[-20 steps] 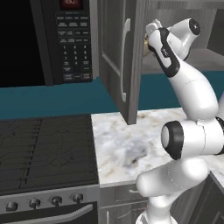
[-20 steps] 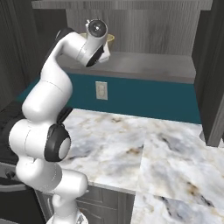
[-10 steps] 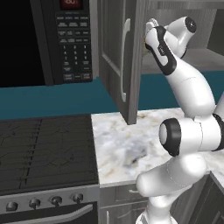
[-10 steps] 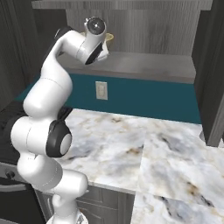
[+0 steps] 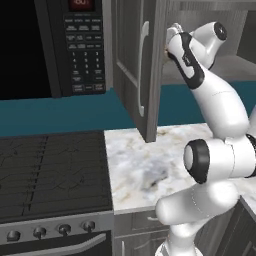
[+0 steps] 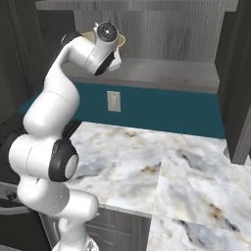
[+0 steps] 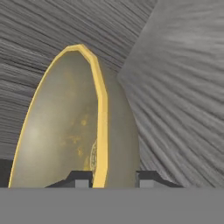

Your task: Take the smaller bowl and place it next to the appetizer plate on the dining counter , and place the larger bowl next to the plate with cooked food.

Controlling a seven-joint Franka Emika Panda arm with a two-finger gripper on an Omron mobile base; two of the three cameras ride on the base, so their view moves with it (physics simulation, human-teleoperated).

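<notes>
Now | claw (image 7: 107, 178) fingertips astride larger bowl (image 7: 65, 127) rim, pinching it | inside wall cabinet (image 6: 162, 73)

My gripper (image 7: 106, 177) is up inside the cupboard, and my own arm hides it in both base views. In the hand view I see just the tops of my two finger tips (image 7: 78, 178); the bottom edge cuts off the rest. The larger bowl (image 7: 74, 127) sits right in front of them, and its lower part is cut off too. From the right base view only a bit of its rim peeks past my wrist.
</notes>
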